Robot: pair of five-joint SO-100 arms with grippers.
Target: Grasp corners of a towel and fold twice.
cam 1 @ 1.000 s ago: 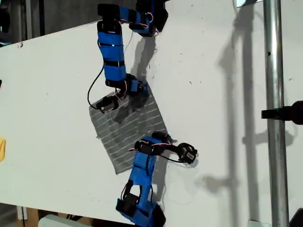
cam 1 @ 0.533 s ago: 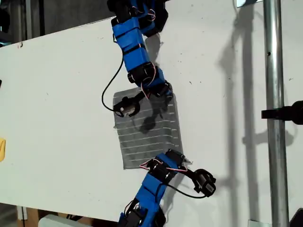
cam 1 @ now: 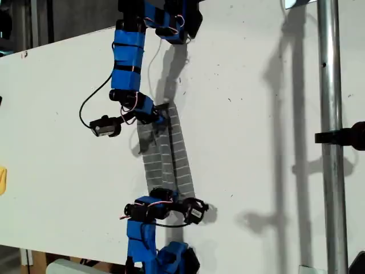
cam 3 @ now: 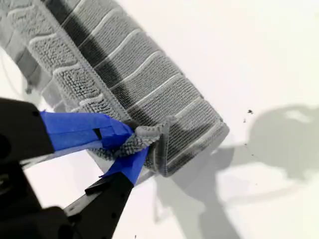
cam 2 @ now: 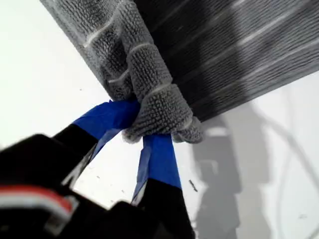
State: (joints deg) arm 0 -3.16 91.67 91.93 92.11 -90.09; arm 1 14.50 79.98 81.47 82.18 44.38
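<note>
Looking at nubby, looped grey terry on the towel [cam 2: 149,74], matt with thin white stripes. Showing smooth matt white on the table [cam 1: 256,142], shiny bare metal on the pole [cam 1: 329,114], blue tape on the fingers [cam 3: 79,129].

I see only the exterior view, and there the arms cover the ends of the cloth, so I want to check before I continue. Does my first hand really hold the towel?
Observer: Yes. The first hand has its blue-taped fingers shut on a bunched corner of the towel.
Operator: And my second hand?
Observer: The second hand also pinches a towel corner, crumpled between its taped tips.
Operator: How does the cloth lie near that hand?
Observer: It looks doubled over there, in two layers, and its end is held up over the white table.
</note>
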